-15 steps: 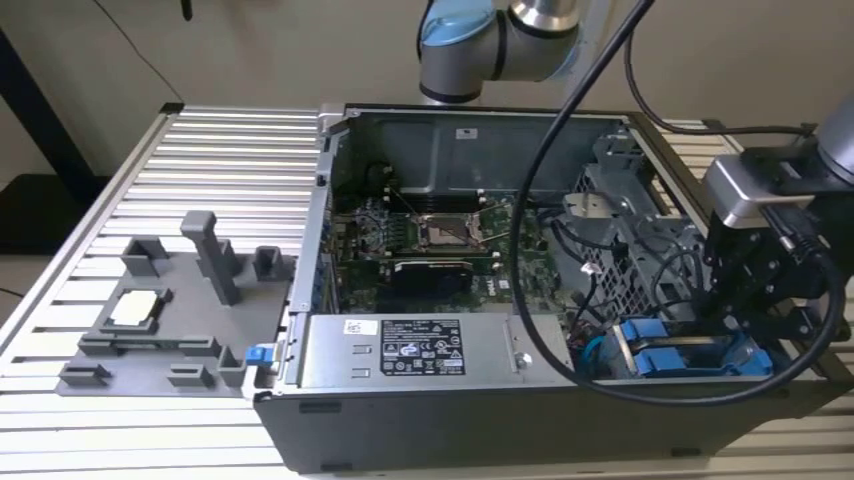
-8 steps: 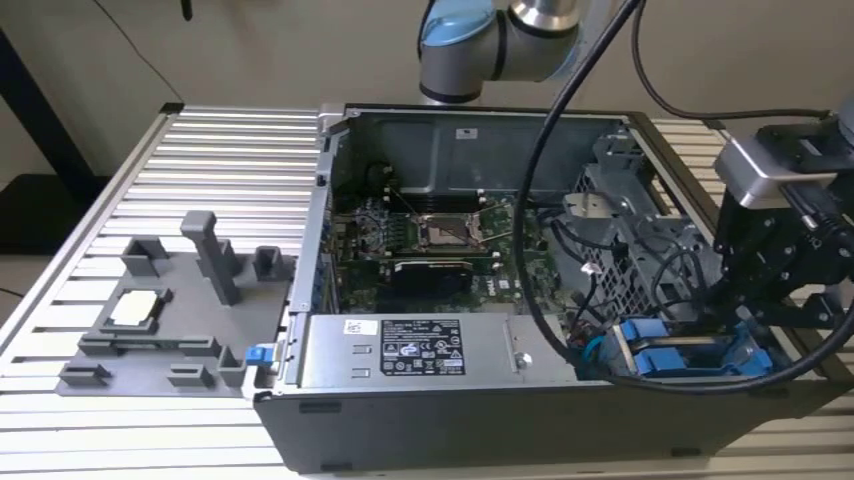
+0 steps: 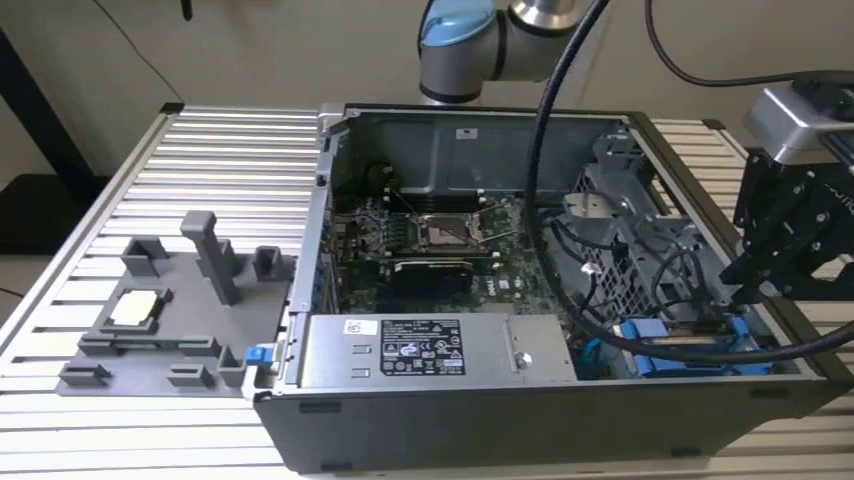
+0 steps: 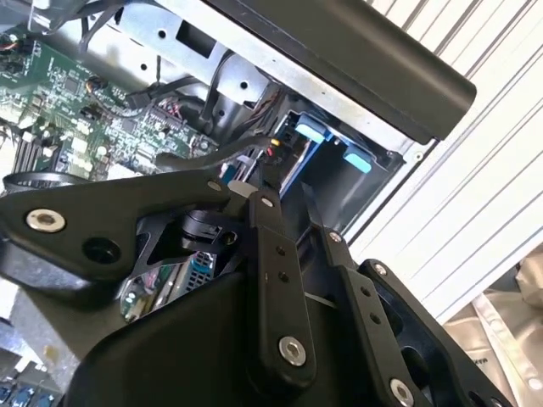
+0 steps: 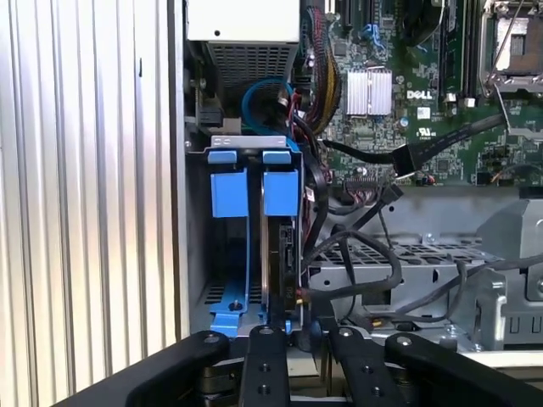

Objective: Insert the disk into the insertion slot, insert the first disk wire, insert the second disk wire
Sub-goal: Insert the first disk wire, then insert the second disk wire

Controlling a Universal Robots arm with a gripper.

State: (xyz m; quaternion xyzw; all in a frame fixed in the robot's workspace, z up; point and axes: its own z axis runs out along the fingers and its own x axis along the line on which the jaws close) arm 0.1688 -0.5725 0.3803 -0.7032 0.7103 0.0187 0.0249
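The disk [image 5: 277, 254] stands edge-on in the insertion slot [image 5: 248, 141] of the grey drive cage, framed by its blue carrier [image 5: 246, 193]. In the exterior view the blue carrier [image 3: 694, 347] lies at the near corner of the case, on the exterior view's right. My gripper [image 5: 301, 335] sits right at the disk's exposed end. Its fingers [image 5: 265, 356] are close together on a black disk wire connector [image 5: 303, 298] that meets the disk's edge. In the second wrist view the gripper [image 4: 284, 199] points at the blue carrier tabs [image 4: 310, 132]. The exterior view puts the gripper [image 3: 747, 295] just above the cage.
The open case holds a power supply box [image 3: 420, 350], the green motherboard [image 3: 441, 235] and loose black cables [image 5: 365, 254] over a perforated panel [image 5: 424, 253]. A grey fixture tray [image 3: 174, 310] sits on the ribbed table [image 3: 214, 150] at the exterior view's left.
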